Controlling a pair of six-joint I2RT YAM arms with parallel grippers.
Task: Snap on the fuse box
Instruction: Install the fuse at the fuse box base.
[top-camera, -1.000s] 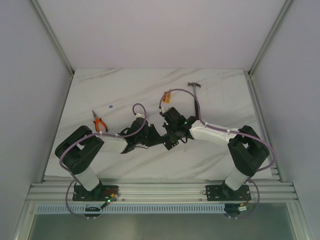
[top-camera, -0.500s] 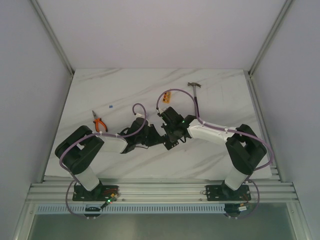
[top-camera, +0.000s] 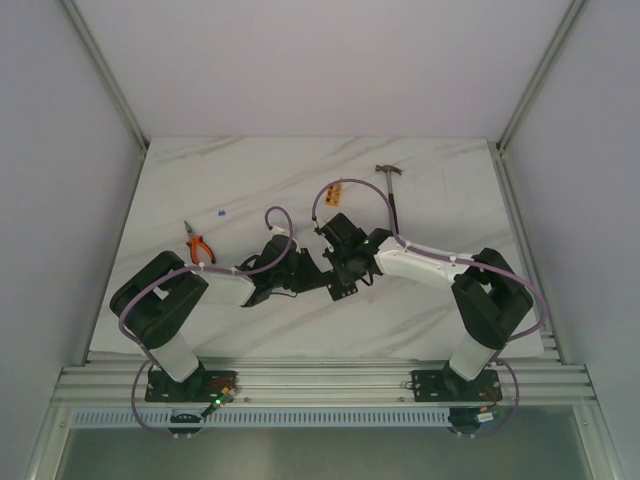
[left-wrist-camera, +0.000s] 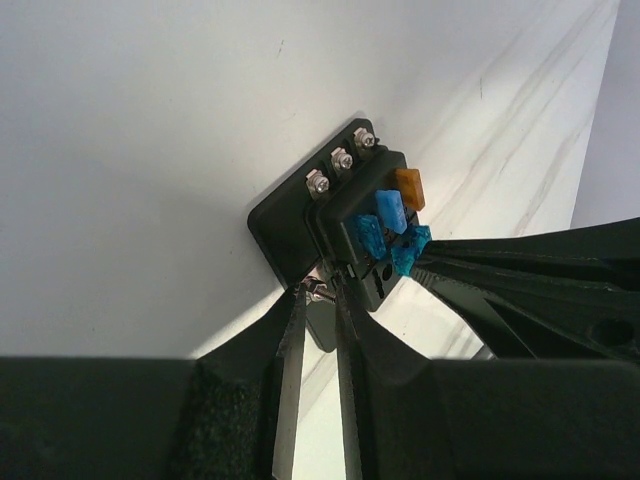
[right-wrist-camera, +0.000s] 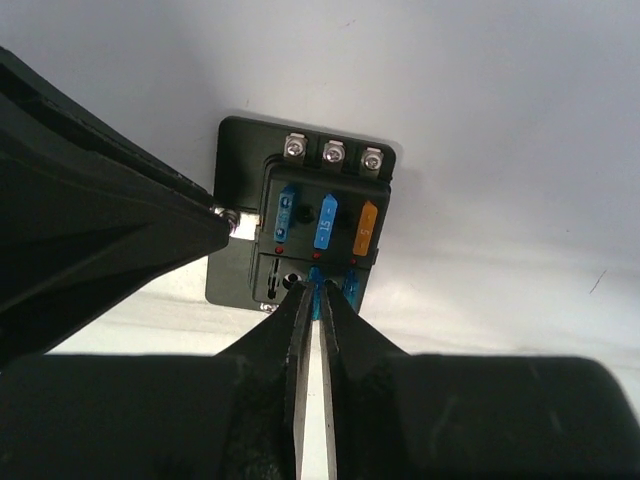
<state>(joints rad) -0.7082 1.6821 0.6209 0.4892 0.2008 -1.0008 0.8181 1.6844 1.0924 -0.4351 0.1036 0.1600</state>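
Observation:
The fuse box (left-wrist-camera: 300, 215) is a small black box on a flat base, lying on the white marble table, with three screws along one edge and blue and orange fuses on top. It also shows in the right wrist view (right-wrist-camera: 245, 270). My left gripper (left-wrist-camera: 320, 291) is shut on a metal terminal at the box's side edge. My right gripper (right-wrist-camera: 315, 285) is shut on a blue fuse (right-wrist-camera: 316, 272) in the box's near row. In the top view both grippers, left (top-camera: 322, 277) and right (top-camera: 345, 272), meet over the box and hide part of it.
An orange block (top-camera: 335, 190) and a hammer (top-camera: 392, 185) lie behind the grippers. Orange-handled pliers (top-camera: 199, 244) and a tiny blue piece (top-camera: 219, 212) lie at the left. The table (top-camera: 450, 200) has side rails and walls around it.
The right wrist has shifted slightly to the left over the box. The left arm has stayed still.

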